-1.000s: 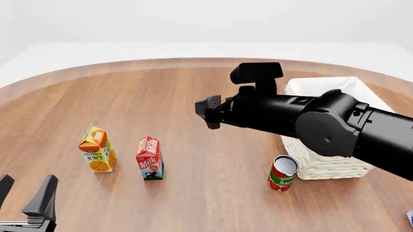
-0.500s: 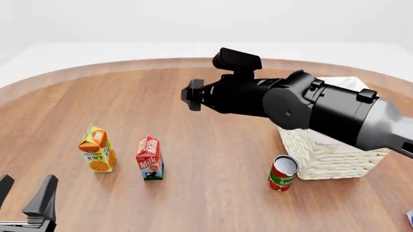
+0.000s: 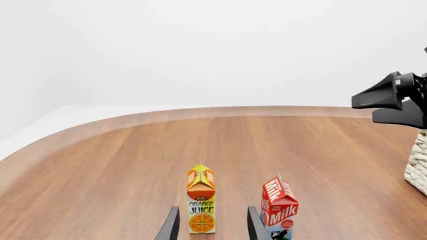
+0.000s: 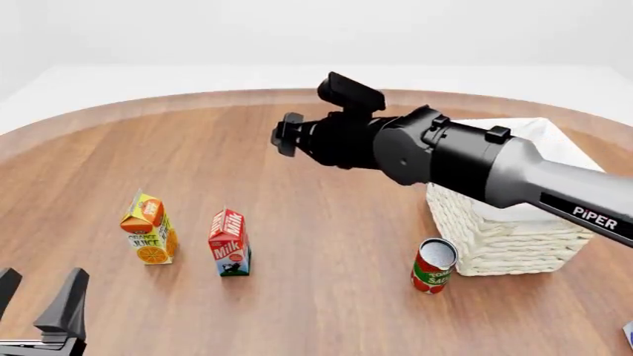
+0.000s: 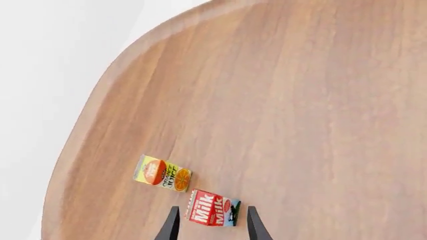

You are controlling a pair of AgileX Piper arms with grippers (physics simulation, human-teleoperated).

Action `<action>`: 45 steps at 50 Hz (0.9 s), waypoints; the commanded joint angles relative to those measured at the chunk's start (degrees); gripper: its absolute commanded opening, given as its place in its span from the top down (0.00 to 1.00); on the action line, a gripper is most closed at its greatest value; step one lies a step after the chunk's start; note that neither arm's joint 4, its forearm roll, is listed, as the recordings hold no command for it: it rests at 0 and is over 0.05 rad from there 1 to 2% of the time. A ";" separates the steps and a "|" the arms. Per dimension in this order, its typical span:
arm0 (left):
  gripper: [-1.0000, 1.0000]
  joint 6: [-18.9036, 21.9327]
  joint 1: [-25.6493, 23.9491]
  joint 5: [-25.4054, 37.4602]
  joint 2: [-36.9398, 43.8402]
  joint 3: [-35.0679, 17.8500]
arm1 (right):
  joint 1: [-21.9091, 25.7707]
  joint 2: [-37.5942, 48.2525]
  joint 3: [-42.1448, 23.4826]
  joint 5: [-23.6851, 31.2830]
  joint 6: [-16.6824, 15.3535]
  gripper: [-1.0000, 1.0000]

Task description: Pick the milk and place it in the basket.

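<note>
The milk [image 4: 230, 243], a red-topped carton, stands upright on the wooden table left of centre. It also shows in the left wrist view [image 3: 279, 207] and the right wrist view [image 5: 212, 208]. The white wicker basket [image 4: 514, 230] stands at the right, partly hidden by my right arm. My right gripper [image 4: 284, 135] hangs high over the table's middle, well above and beyond the milk. Its fingers [image 5: 170, 227] are apart and empty. My left gripper [image 4: 38, 293] is open and empty at the near left, short of the cartons, and its fingers [image 3: 255, 225] frame the juice carton.
An orange-and-yellow juice carton [image 4: 148, 231] stands just left of the milk. A red tomato sauce can [image 4: 433, 265] stands against the basket's near left corner. A small blue object [image 4: 629, 334] shows at the right edge. The table's curved rim runs across the back.
My right arm has swung left and farther out over the table, with the gripper rising and pointing down toward the cartons. The left arm and all objects have not moved.
</note>
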 commanded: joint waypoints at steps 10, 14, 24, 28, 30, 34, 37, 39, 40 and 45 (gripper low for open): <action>0.00 0.00 0.00 0.00 0.00 0.00 | 0.95 2.94 2.58 -6.52 10.71 0.00; 0.00 0.00 0.00 0.00 0.00 0.00 | 1.28 3.93 2.56 -7.26 11.64 0.00; 0.00 0.00 0.00 0.00 0.00 0.00 | 3.95 12.40 0.64 -10.15 13.93 0.00; 0.00 0.00 0.00 0.00 0.00 0.00 | 4.03 13.03 0.55 -10.48 14.18 0.00; 0.00 0.00 0.00 0.00 0.00 0.00 | 4.04 13.11 0.52 -10.51 14.10 0.00; 0.00 0.00 0.00 0.00 0.00 0.00 | 4.19 13.45 0.76 -10.96 14.50 0.00; 0.00 0.00 0.00 0.00 0.00 0.00 | 4.36 13.93 0.72 -11.09 14.58 0.00; 0.00 0.00 0.00 0.00 0.00 0.00 | 4.48 14.18 0.72 -11.22 14.70 0.00; 0.00 0.00 0.00 0.00 0.00 0.00 | 4.47 14.26 0.68 -11.27 14.74 0.00; 0.00 0.00 0.00 0.00 0.00 0.00 | 5.13 14.89 0.31 -11.06 14.77 0.00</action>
